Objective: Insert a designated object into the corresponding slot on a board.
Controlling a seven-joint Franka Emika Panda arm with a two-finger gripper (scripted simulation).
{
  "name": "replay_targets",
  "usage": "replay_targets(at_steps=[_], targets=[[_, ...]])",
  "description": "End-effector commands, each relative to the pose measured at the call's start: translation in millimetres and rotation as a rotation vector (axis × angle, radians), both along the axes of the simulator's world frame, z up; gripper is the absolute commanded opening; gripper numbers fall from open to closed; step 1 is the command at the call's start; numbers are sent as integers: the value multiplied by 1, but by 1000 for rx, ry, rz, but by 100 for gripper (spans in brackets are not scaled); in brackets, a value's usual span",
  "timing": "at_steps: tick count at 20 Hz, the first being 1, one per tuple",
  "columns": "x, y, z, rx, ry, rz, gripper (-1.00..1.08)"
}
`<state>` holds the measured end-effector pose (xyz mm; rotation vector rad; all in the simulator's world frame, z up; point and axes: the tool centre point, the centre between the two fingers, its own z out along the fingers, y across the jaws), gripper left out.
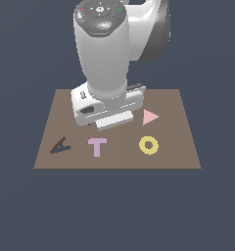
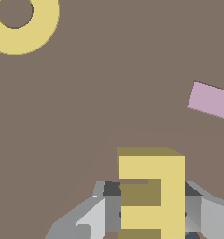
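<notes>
The yellow E block (image 2: 151, 196) sits between my gripper's (image 2: 152, 207) two grey fingers (image 2: 111, 207), which press on both of its sides. I cannot tell whether the block touches the brown board (image 2: 109, 93) or hangs just above it. In the exterior view the white hand (image 1: 107, 110) hovers low over the middle back of the board (image 1: 178, 152) and hides the fingers and the E block. The E-shaped slot is not visible in either view. The dark A-shaped recess (image 1: 59, 146) lies at the front of the board on the exterior view's left.
A pink T piece (image 1: 97, 146) lies at the front middle, and part of it shows in the wrist view (image 2: 212, 100). A yellow O ring (image 1: 149, 145) lies at the front on the exterior view's right and shows in the wrist view (image 2: 20, 23). A pink triangle (image 1: 150, 116) lies beside the hand.
</notes>
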<state>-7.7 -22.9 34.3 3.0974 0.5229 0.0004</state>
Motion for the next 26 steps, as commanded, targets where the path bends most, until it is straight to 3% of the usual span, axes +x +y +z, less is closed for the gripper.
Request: replay_targets(at_steps=[1, 14, 26], targets=[[3, -8, 1, 0, 0, -124, -100], [-1, -49, 4, 0, 0, -702, -100], [-12, -66, 6, 0, 1, -984, -100]])
